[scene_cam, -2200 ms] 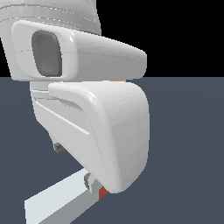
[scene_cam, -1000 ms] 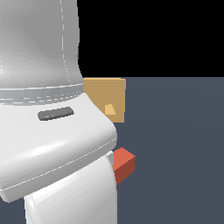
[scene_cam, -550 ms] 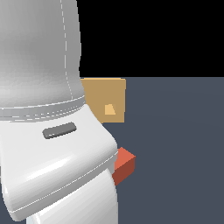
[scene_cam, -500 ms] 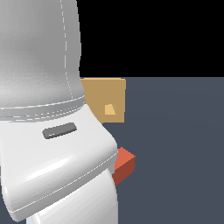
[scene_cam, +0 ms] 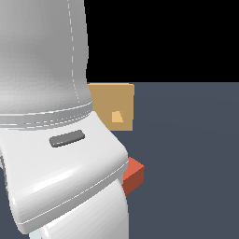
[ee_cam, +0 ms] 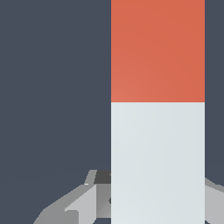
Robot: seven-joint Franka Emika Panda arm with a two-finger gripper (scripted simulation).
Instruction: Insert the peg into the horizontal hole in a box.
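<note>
The tan-orange box (scene_cam: 109,100) stands behind my arm in the exterior view, with its small lighter hole (scene_cam: 117,116) facing the camera. The peg (ee_cam: 157,131) fills the wrist view, white with a red-orange end (ee_cam: 157,50). My gripper (ee_cam: 151,199) is shut on the white part, one grey finger (ee_cam: 85,201) on each side. In the exterior view only the peg's red end (scene_cam: 132,175) pokes out from behind the arm, nearer the camera than the box and apart from it. The gripper itself is hidden there.
My white arm (scene_cam: 51,140) fills the exterior view's left and hides most of the scene. A dark grey floor (scene_cam: 191,154) stretches to the exterior view's right of the box.
The arm has swung round while the peg still lies on the floor. Over the last second the red end has barely moved, and the arm has crept slightly to the right.
</note>
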